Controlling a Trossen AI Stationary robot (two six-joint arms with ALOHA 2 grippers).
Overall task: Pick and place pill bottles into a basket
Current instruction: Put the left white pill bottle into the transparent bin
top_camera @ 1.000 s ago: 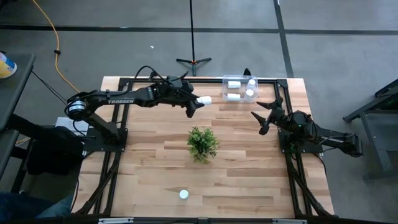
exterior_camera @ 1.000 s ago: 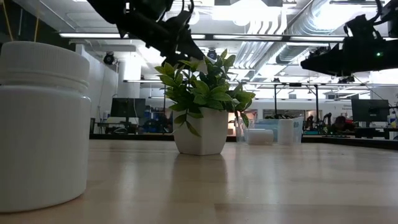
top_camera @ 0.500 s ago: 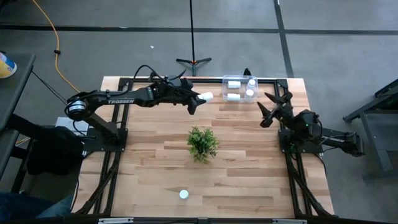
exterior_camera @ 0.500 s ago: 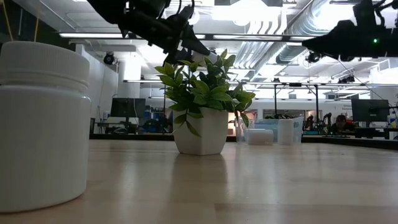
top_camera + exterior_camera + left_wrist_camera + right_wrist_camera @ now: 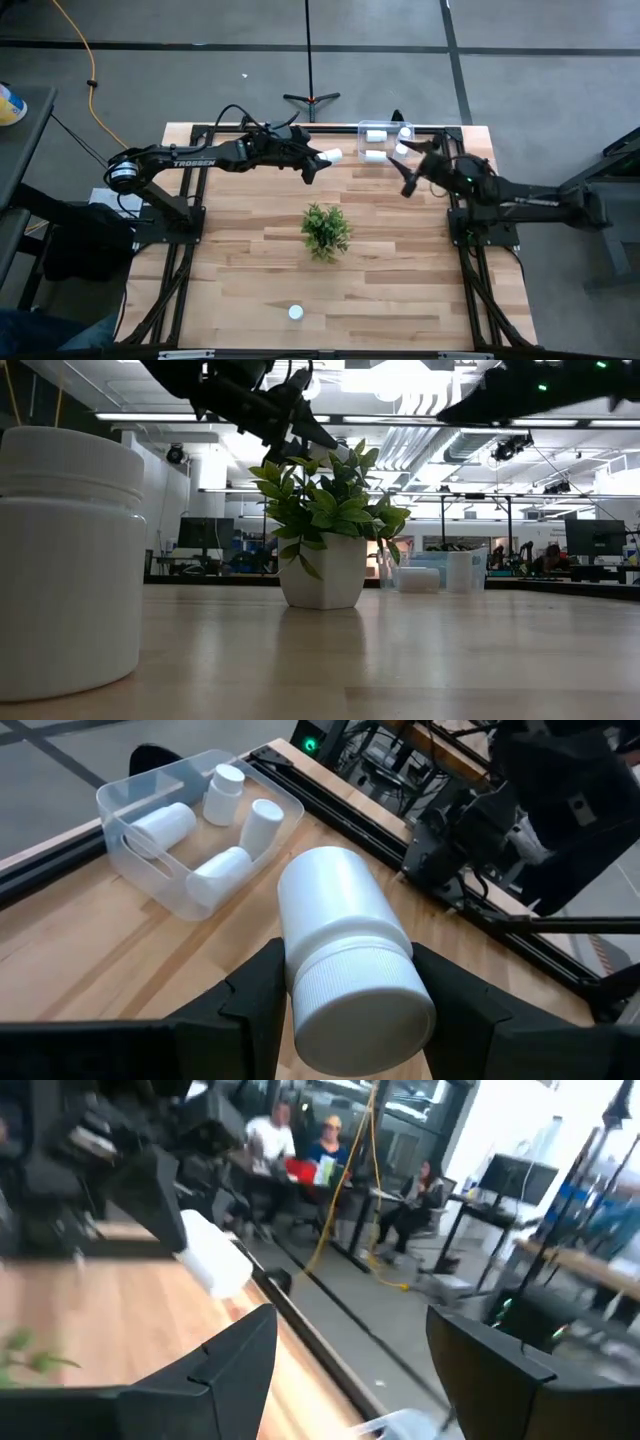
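Note:
My left gripper (image 5: 320,160) is shut on a white pill bottle (image 5: 331,156), held in the air above the table just left of the basket (image 5: 362,128). The basket is a clear bin at the far edge with several pill bottles lying in it (image 5: 222,868). Another pill bottle (image 5: 295,312) stands upright on the table near the front edge, and it looms large in the low view (image 5: 70,560). My right gripper (image 5: 408,170) hangs open and empty in the air just near of the basket's right end. My left gripper pinches the pill bottle's ribbed cap end (image 5: 300,982) between its two fingers (image 5: 262,992), one on each side. The fingers come from the table's left, slanting slightly down, and lie along the bottle. The bottle is lifted clear, with its base toward the basket.
A small green potted plant (image 5: 325,230) stands mid-table, near of both grippers. Black frame rails (image 5: 200,135) run along the table's far, left and right edges. People sit at desks in the room beyond (image 5: 330,1140). Bare wood lies between the plant and the front bottle.
My right gripper has risen and swung out toward the table's far left, ending beside the basket, still open. My left gripper has kept its place and kept its hold on the bottle.

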